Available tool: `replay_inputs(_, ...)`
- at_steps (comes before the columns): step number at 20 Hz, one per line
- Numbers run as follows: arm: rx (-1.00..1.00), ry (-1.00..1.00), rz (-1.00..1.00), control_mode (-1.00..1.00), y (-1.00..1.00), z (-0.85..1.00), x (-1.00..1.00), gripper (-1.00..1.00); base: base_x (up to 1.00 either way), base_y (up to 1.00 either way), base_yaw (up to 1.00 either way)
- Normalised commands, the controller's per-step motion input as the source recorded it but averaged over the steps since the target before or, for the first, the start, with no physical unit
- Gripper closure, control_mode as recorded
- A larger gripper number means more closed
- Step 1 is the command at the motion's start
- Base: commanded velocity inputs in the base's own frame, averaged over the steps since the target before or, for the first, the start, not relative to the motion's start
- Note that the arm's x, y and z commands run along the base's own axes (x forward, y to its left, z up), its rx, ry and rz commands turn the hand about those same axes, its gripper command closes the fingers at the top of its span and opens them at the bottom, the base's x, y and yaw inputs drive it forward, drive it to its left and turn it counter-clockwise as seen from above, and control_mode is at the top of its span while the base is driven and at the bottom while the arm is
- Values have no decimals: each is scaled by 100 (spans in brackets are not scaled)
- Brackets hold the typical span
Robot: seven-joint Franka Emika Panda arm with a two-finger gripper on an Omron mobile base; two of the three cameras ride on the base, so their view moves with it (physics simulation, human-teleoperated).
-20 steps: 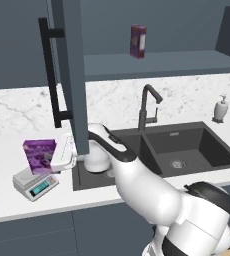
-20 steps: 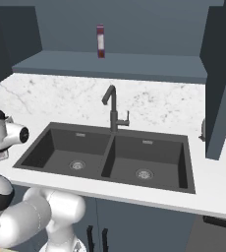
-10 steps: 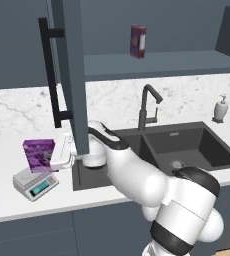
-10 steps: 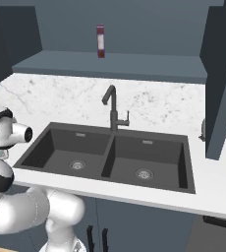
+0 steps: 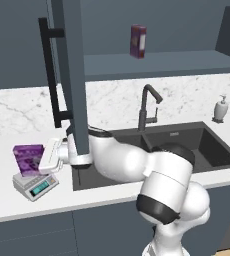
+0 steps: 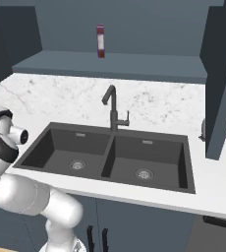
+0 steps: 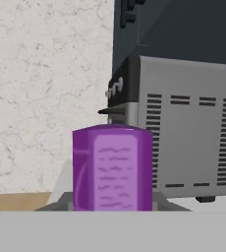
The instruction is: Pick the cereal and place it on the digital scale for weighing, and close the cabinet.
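White marble-veined backsplash (image 6: pixel 61 98) behind a white counter (image 6: pixel 218 187). Dark double sink (image 6: pixel 110 157) set in the counter, black faucet (image 6: pixel 112 106) at its back edge. Soap dispenser (image 5: pixel 220 108) right of the sink, on the counter. Dark maroon box (image 5: pixel 138 41) upright on a blue-grey shelf (image 5: pixel 157 62). Grey appliance (image 7: pixel 183 128) with vent slots beside the wall. Blue-grey lower cabinets (image 5: pixel 32 235). Light even, flat.

Gripper (image 5: pixel 43 161) fingertips hidden behind cereal (image 5: pixel 29 159); cereal bottom cut off in hand view; scale (image 5: pixel 35 185) display unreadable.
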Motion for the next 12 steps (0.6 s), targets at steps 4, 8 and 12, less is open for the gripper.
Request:
replay_inputs(4, 0, -1, 0, -100, 6, -25, 23, 100, 0, 0, 0)
replay_inputs(8, 0, -1, 0, -100, 19, -14, 28, 100, 0, 0, 0)
replay_inputs(12, 0, 0, 0, -100, 25, -10, 35, 100, 0, 0, 0)
